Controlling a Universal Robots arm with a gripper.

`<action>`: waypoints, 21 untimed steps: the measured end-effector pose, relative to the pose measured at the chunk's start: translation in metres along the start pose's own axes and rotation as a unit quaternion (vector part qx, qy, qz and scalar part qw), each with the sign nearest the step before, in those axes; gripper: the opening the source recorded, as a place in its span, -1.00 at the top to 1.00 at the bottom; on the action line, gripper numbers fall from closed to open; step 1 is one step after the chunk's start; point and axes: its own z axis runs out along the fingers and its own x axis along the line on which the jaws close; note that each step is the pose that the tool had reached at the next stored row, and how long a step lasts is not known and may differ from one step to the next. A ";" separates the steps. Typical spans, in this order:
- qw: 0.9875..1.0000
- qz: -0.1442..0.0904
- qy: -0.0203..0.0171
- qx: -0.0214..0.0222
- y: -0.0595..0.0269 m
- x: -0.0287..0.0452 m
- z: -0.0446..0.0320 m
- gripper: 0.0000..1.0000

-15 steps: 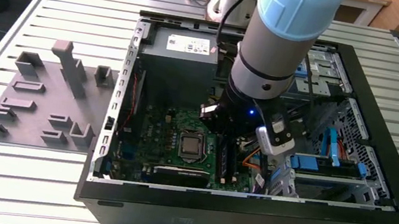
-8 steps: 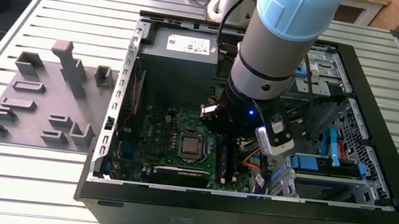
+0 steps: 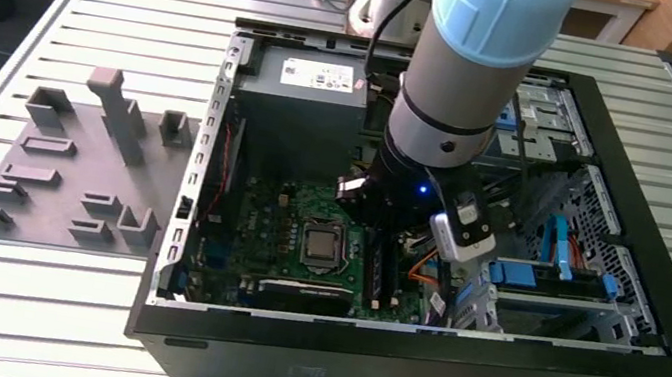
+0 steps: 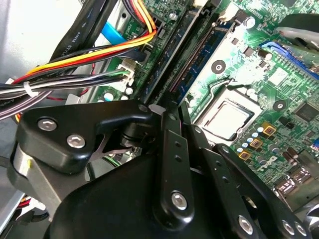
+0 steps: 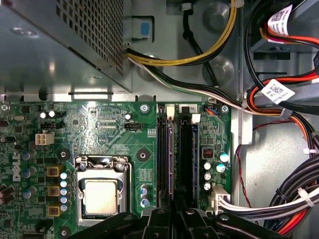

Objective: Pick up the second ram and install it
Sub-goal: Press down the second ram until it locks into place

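In the centre of the exterior view, the arm (image 3: 462, 77) is being reached down into an open black computer case (image 3: 643, 298), which is being carried on a slatted metal table (image 3: 119, 23). At the exterior view's left, beside the case, a grey tray (image 3: 52, 194) with upright blocks is lying on the table. Inside the case, a grey power supply (image 3: 299, 107) is being shown toward the upper middle of the frame, with the green motherboard (image 3: 282, 231) and its processor socket (image 3: 324, 244) below it.

In the first wrist view, the gripper (image 5: 174, 213) is being held low over the near ends of the two long black slots (image 5: 187, 149) beside the socket. It is being held nearly closed, and whether anything is being gripped cannot be told.

In the second wrist view, a long blue board, taken to be the second ram (image 4: 212, 52), is being seen standing along the slot nearer the socket, with one end just beside the gripper's tip. Whether it is being pressed fully home cannot be told. Bundled cables (image 4: 94, 55) in yellow, orange, red and black are being routed past the far side of the slots, well clear of the blue board.
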 end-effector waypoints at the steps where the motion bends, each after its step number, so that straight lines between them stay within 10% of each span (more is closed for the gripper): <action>1: 1.000 0.000 0.000 0.000 -0.0001 0.0000 -0.0001 0.72; 21: 1.000 0.000 0.000 0.000 -0.0001 -0.0001 0.0025 0.58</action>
